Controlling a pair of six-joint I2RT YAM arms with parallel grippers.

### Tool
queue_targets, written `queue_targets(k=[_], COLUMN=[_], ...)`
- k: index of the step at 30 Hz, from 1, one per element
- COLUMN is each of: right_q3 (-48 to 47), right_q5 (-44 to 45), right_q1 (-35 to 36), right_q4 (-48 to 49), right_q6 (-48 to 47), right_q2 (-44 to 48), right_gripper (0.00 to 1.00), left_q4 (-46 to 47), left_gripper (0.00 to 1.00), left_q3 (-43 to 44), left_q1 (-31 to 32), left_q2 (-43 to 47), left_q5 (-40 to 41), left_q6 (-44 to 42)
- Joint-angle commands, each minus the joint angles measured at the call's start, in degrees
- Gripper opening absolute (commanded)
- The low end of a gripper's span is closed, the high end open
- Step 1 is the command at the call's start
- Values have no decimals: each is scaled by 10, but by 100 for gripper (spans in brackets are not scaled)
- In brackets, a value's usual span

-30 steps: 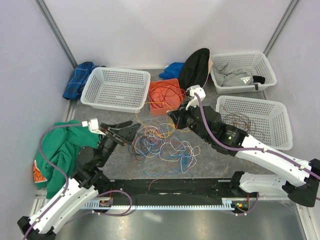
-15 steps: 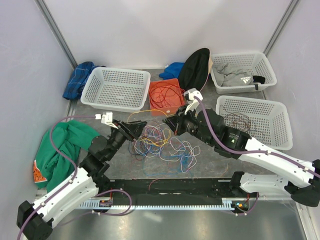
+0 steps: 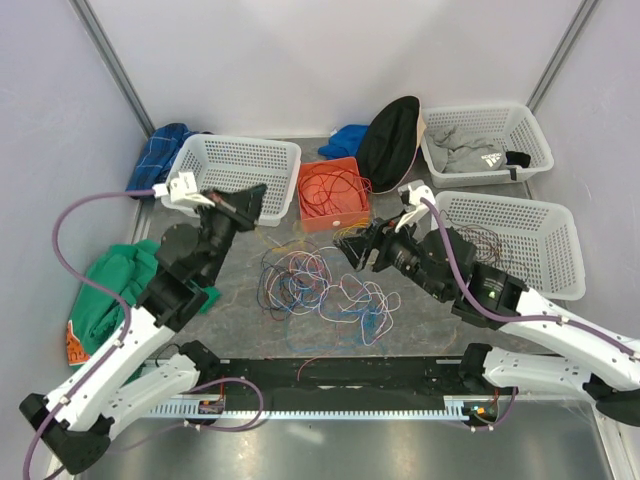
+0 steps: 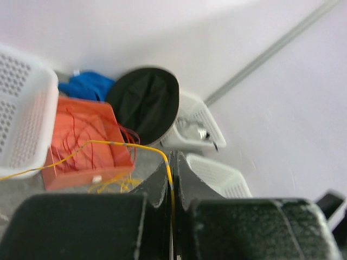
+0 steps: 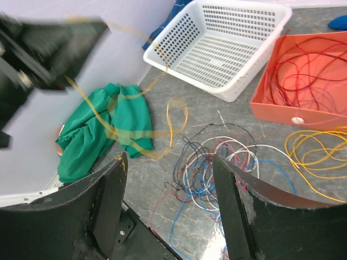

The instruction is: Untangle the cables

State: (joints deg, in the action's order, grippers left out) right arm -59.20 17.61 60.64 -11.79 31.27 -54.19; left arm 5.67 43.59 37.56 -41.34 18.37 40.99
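Grey worktop (image 3: 410, 335): yellow cable (image 4: 124, 144) is pinched in left tool (image 4: 172, 158), right tool (image 5: 169, 160) spread empty; tangle (image 3: 310, 285) at 4 o'clock could be dragged.

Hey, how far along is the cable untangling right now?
Partly done: red cables lie in the orange tray, and a few dark cables in the near right basket. In hand: the left gripper is shut on a yellow cable, held raised; the right gripper is open and empty. Left: a mixed tangle on the table.
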Motion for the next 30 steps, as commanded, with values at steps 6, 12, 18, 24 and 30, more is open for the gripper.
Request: queue_targets(k=[6, 12, 18, 24, 30], right_q3=[51, 84, 127, 144, 139], right_q5=[48, 59, 120, 144, 144], right_q1=[2, 2, 2, 2, 2], right_q4=[-8, -12, -12, -8, 9], right_q6=[-14, -23, -41, -70, -85], right_q2=[74, 93, 107, 107, 83], right_gripper=[71, 71, 71, 71, 72], left_q4=[-126, -143, -116, -126, -99], left_gripper=[2, 2, 2, 78, 100], left_q3=[250, 342, 393, 428, 439], left_q1=[-90, -195, -275, -311, -254], left_q2=[-183, -342, -469, -522, -445], left_q5=[117, 55, 43, -55, -66], left_q6=[-64, -46, -50, -47, -98])
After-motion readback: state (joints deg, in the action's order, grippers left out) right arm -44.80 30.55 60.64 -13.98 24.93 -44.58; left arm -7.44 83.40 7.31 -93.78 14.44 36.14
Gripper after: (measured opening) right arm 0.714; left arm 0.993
